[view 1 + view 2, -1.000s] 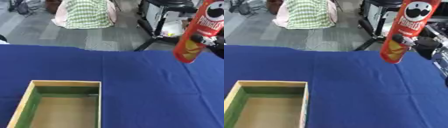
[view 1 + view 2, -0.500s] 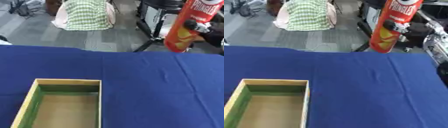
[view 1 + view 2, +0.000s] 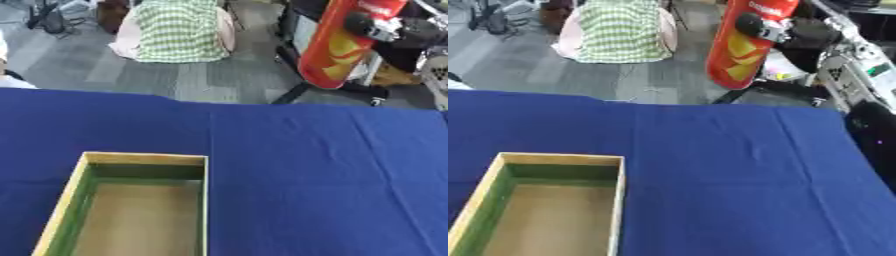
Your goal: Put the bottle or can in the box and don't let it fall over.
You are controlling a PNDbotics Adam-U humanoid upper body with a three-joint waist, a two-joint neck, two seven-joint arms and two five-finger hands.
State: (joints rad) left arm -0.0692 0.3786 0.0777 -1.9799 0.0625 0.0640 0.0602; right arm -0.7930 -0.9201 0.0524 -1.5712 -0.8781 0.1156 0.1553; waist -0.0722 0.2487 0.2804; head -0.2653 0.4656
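A tall red chip can (image 3: 745, 45) with yellow print hangs in the air at the upper right, tilted with its top leaning right, well above the blue table (image 3: 737, 170). My right hand (image 3: 785, 31) holds it round its middle, black fingers wrapped round it, and the arm reaches in from the right. An open wooden box (image 3: 131, 210) with green inner walls and a bare tan floor lies at the lower left, far below and left of the can. My left hand shows in neither view.
Beyond the table's far edge the floor holds a chair draped with green-checked cloth (image 3: 179, 32) and dark equipment (image 3: 411, 45) at the upper right. A white shape (image 3: 10, 80) peeks in at the left edge.
My right hand has carried the can upward and to the left, away from the table surface; the can's top now runs off the upper edge. The box has not moved.
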